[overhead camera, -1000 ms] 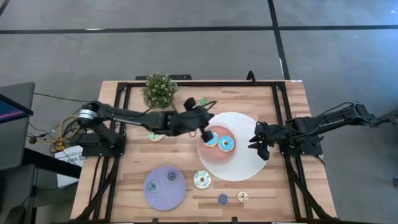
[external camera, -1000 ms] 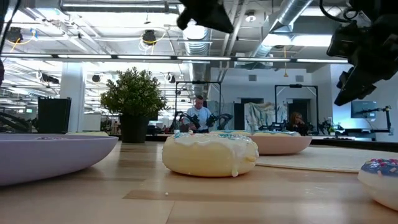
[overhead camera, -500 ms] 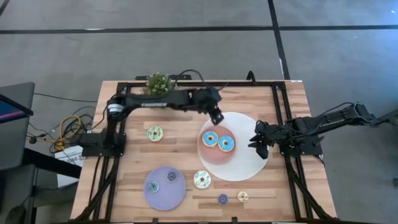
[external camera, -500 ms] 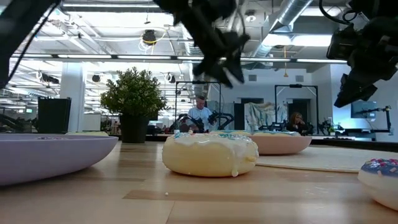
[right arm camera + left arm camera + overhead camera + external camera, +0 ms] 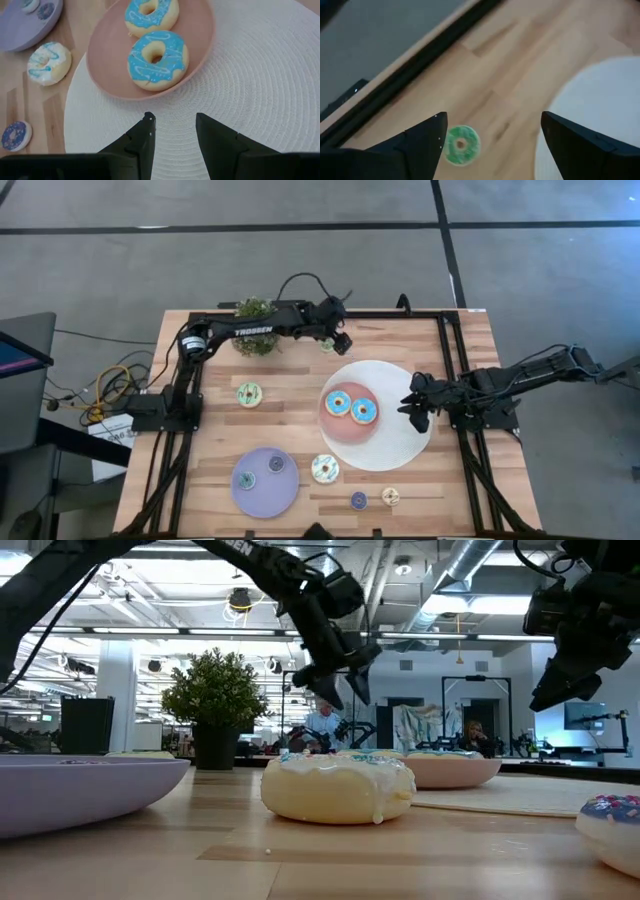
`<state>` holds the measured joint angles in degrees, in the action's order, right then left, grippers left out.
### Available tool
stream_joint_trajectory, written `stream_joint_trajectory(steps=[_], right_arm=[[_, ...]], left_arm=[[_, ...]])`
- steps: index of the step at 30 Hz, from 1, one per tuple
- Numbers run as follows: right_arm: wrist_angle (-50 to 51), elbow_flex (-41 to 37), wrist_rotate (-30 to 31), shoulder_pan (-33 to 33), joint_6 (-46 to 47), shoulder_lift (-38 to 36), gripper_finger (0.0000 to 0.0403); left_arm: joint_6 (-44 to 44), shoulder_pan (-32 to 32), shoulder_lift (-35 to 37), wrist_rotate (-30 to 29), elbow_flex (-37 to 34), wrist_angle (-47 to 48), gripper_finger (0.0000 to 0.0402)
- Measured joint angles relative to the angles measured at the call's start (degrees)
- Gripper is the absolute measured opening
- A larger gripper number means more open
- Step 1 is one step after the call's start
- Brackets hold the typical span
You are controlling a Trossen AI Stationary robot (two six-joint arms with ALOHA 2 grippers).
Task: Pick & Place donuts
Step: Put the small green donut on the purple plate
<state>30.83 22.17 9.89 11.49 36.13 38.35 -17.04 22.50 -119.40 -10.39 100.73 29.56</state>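
Two blue-iced donuts [image 5: 338, 402] [image 5: 363, 412] lie in the pink plate [image 5: 348, 434] on a round white mat [image 5: 400, 440]. A tiny green donut [image 5: 461, 145] lies flat on the wood near the table's far edge [image 5: 327, 345]. My left gripper [image 5: 492, 117] hangs open well above it and touches nothing; the donut shows beside one finger. My right gripper [image 5: 174, 120] stands open and empty over the mat's right part [image 5: 408, 408]. More donuts lie flat on the table: a pale-green one [image 5: 249, 393], a teal-streaked one [image 5: 324, 469], a tiny purple one [image 5: 358, 500] and a tiny tan one [image 5: 390, 496].
A lavender plate [image 5: 262, 492] near the front left carries two tiny donuts [image 5: 246, 478] [image 5: 276, 464]. A potted plant [image 5: 256, 328] stands at the far edge, close to my left arm. A black frame rail runs along the far edge [image 5: 420, 65]. People sit in the room behind.
My left gripper has left the pink plate, swung toward the table's far edge and come down over the tiny green donut, turning as it went. Both blue donuts lie in the pink plate as before. My right gripper has kept its place.
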Motion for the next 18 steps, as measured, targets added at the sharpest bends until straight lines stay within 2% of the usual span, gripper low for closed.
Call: stream_joint_trajectory(steps=[8,15,18], right_arm=[[-0.24,0.02,0.79,0.00,2.21,0.00,0.0131],[-0.03,0.04,0.79,0.00,4.48,0.00,0.0131],[-0.02,0.02,0.77,0.00,4.98,0.00,0.0131]], left_arm=[[-0.18,2.12,-4.25,2.94,-0.11,-0.66,0.0316],[-0.33,1.89,-7.94,1.91,-0.09,-0.45,0.0316],[-0.85,1.97,-8.36,-0.72,-0.13,2.12,0.0316]])
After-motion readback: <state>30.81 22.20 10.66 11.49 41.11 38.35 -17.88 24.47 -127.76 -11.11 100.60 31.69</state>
